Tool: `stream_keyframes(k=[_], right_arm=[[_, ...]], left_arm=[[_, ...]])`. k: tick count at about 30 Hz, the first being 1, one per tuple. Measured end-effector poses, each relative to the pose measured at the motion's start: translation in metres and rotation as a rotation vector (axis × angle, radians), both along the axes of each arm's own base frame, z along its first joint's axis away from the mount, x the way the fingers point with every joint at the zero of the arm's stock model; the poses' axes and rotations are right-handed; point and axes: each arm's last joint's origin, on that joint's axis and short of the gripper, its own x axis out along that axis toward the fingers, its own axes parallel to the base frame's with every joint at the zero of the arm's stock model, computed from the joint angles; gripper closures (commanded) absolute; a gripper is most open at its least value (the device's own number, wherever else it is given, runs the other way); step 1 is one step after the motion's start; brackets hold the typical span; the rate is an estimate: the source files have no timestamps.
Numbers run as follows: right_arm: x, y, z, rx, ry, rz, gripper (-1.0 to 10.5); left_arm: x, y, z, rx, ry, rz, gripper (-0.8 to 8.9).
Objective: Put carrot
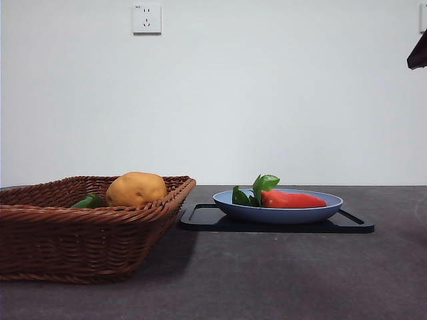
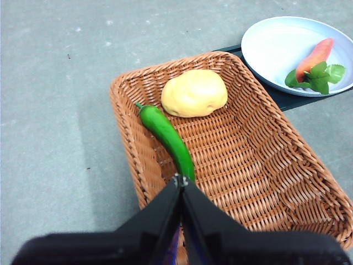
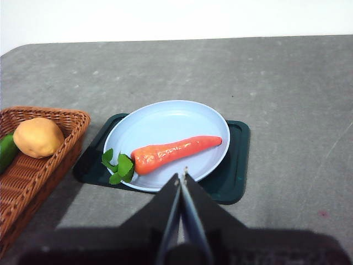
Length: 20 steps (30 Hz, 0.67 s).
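Orange-red toy carrot [image 3: 175,152]: lies flat in the pale blue plate [image 3: 165,113], green leaves at the thick end toward the basket, tapered tip toward the plate's far rim. No claw touches it.

Pale blue plate: sits on a dark tray [image 3: 236,165], which rests on the grey surface [image 3: 287,83].

Wicker basket [image 2: 265,165]: just beside the tray; whether the two touch cannot be told from these views. Holds a yellow-brown potato [image 2: 194,93] and a long green pepper [image 2: 165,135], lying side by side, possibly in contact at the pepper's stem end.

Right claw [image 3: 181,178]: jaws pressed together, empty, hanging above the near rim of the plate with the carrot ahead of it.

Left claw [image 2: 181,181]: jaws likewise pressed together, empty, poised over the basket near the pepper's tip.

Step in hand, as judged: the carrot is not yet grasped, and the task sentence does not say where it is to go. If it is to leave the plate, the basket is the likely destination.

Next move calls for: the right claw to part its jaws, descend and close across the carrot's body.
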Motion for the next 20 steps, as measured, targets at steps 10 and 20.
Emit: stream_keyframes(k=[10, 20], right_arm=[[0.0, 0.0, 0.0, 0.002, 0.002, -0.001, 9.4], [0.0, 0.0, 0.0, 0.002, 0.002, -0.001, 9.4]], left_arm=[[0.0, 0.0, 0.0, -0.001, 0.001, -0.002, 8.05], [-0.032, 0.028, 0.019, 0.0, -0.225, 0.071, 8.05]])
